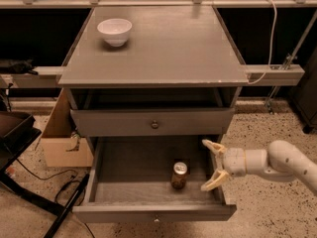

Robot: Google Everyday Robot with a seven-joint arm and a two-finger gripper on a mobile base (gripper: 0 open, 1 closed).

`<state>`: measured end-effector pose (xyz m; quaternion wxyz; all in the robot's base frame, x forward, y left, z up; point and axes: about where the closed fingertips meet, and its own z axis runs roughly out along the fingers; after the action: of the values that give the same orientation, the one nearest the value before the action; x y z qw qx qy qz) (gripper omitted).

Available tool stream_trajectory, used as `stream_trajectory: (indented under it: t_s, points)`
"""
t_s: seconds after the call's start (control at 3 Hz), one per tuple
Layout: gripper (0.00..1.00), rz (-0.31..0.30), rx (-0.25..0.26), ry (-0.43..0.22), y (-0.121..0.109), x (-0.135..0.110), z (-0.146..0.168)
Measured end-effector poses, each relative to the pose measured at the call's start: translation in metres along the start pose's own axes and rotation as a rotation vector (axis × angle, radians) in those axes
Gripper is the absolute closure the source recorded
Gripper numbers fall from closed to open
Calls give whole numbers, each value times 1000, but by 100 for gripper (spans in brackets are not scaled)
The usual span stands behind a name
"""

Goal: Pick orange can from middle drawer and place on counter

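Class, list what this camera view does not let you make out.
1. Orange can, camera view: its markings are too small and dark to read.
2. Upper drawer: shut, so its front hides the inside.
3. Arm: cut off by the right edge beyond the open hand, which hangs at the middle drawer's right side, apart from the can.
4. Recess under the counter: lost in shadow.

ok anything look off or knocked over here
Nothing stands out. The orange can stands upright in the open middle drawer, the white bowl sits upright on the counter, and the open gripper hovers at the drawer's right side, beside the can.
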<state>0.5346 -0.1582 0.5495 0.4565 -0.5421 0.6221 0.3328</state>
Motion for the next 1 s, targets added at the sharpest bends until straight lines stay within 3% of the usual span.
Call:
stream_trajectory:
  t_s: [0.33,1.0]
  points:
    - [0,-2,-7,-24,5,15,36]
    - [0,46,43,23,-6,42,103]
